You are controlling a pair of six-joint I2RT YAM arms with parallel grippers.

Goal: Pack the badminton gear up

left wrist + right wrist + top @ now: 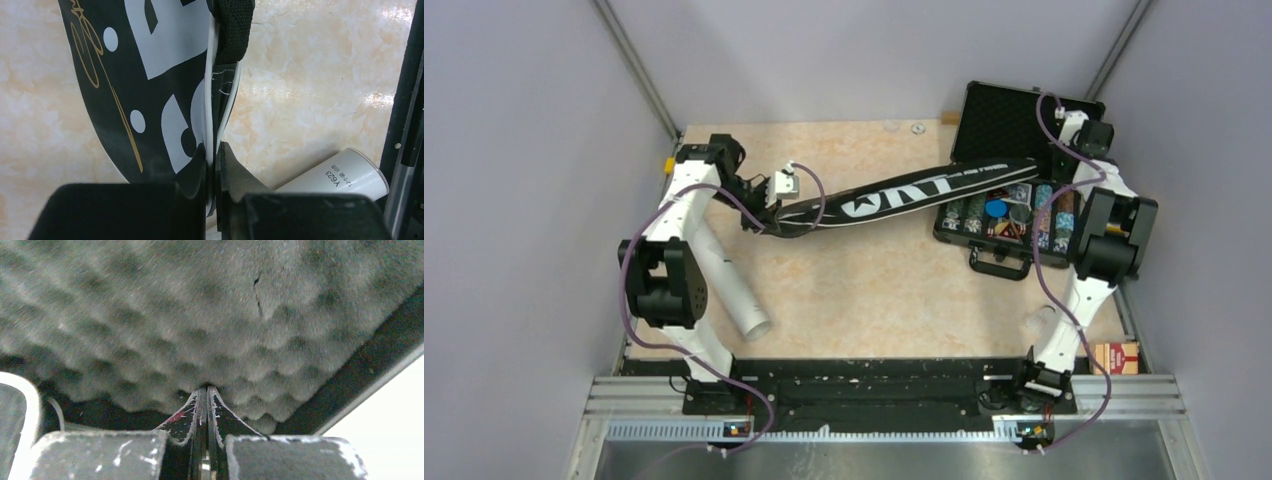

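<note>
The long black racket bag (894, 197) with white lettering lies slantwise across the table. Its right end rests on the open poker chip case (999, 220). My left gripper (766, 214) is shut on the bag's left end. In the left wrist view, the jaws (214, 150) pinch the bag's (150, 75) white-trimmed edge. The white tube (734, 290) lies on the table by the left arm, and also shows in the left wrist view (345, 175). My right gripper (1056, 118) is shut and empty, its tips (206, 390) against the case lid's grey foam (200, 315). No rackets show.
The case's raised lid (1004, 115) stands at the back right. A small white object (1036, 325) lies near the right arm's base; I cannot tell what it is. A red box (1116, 357) sits at the front right corner. Walls close in on both sides.
</note>
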